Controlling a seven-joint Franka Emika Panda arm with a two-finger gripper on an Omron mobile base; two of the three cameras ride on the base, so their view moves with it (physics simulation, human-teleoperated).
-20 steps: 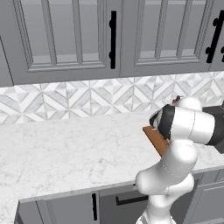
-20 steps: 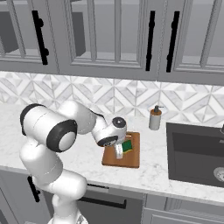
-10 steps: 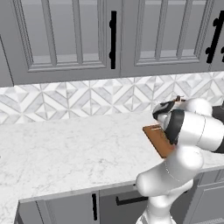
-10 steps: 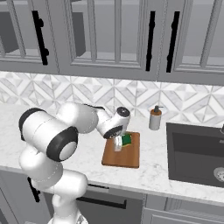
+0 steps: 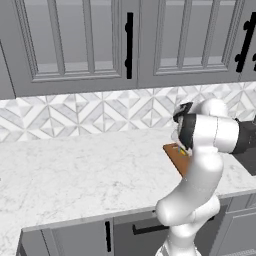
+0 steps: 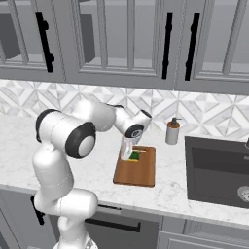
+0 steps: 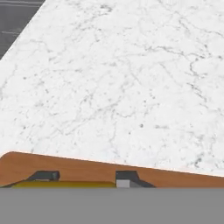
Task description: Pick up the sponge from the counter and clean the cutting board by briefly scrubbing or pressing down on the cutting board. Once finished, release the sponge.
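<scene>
On the marble counter [image 6: 58,160], my pincer [image 6: 127,154] grips the sponge [image 6: 134,155] at the cutting board [image 6: 136,170] far-left corner; it may slide off.

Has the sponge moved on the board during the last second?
Yes. Held in the gripper, the sponge slid from mid cutting board to its far end, toward the backsplash.

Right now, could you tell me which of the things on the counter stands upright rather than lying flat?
The soap dispenser, the small grey bottle with a pump beside the sink. The cutting board lies flat, and the sponge sits on it at the gripper.
</scene>
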